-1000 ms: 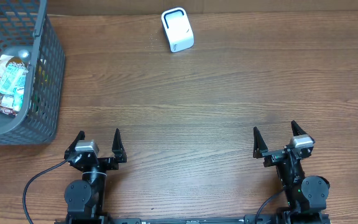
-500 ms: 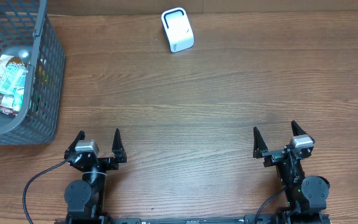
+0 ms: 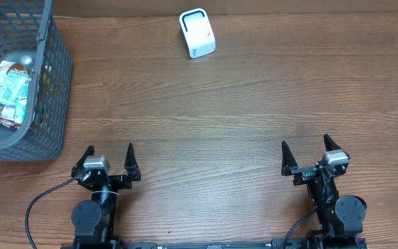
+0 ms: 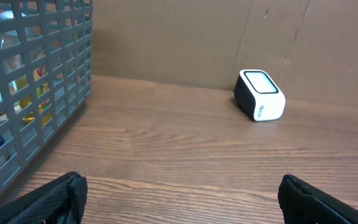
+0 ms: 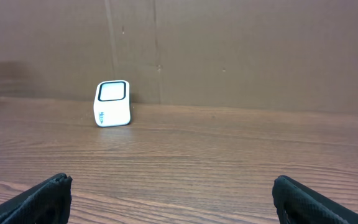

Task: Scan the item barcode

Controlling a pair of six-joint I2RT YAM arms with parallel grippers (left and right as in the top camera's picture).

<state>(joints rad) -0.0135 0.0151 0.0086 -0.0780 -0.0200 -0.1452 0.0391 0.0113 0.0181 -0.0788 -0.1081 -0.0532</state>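
Overhead: left gripper (image 3: pixel 110 147) and right gripper (image 3: pixel 305 140) at the near edge of the brown wooden table (image 3: pixel 206 117), both claws spread wide, empty | crinkled white-and-teal snack packet (image 3: pixel 12 86) lies inside the grey plastic mesh basket (image 3: pixel 59 76) (far left) | white, black-rimmed box scanner (image 3: pixel 197 32) stands at the far edge, well apart.
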